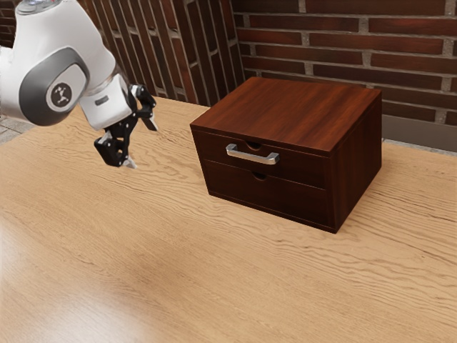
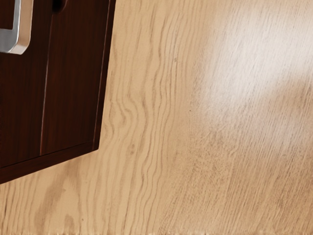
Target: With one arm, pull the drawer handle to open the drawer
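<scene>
A dark wooden cabinet with two drawers stands on the table, right of centre in the exterior view. Its upper drawer carries a silver bar handle and sits flush with the front; the lower drawer has just a finger notch. My black gripper hangs open above the table, well off to the exterior view's left of the handle, holding nothing. In the wrist view a corner of the cabinet front and one end of the handle appear beyond my hand.
The light wooden table stretches wide around the cabinet and under my hand. A red brick wall runs close behind the cabinet.
</scene>
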Controlling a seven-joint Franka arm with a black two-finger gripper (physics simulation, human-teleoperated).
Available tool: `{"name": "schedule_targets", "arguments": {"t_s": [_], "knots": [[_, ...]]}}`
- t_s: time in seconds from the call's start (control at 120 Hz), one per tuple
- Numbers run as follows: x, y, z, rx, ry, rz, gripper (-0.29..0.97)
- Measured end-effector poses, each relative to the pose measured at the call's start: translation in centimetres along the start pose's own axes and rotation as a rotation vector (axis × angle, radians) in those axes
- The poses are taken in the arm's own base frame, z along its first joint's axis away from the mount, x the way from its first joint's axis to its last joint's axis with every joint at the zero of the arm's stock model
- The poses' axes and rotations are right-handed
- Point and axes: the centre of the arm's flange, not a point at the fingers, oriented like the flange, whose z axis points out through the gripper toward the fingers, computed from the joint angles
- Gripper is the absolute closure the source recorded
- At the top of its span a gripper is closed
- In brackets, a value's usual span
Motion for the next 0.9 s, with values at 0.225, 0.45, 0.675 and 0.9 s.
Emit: {"name": "schedule_targets", "arguments": {"t_s": [0.225, 0.45, 0.675, 0.9], "knots": [[1.1, -1.1, 1.6, 0.04, 0.004, 0.077, 0.0], [3.7, -1.2, 2.5, 0.066, 0.055, 0.151, 0.0], [1.8, -2.2, 4.2, 0.093, 0.043, 0.147, 0.0], [2.5, -3.0, 5.0, 0.135, 0.051, 0.171, 0.0]]}}
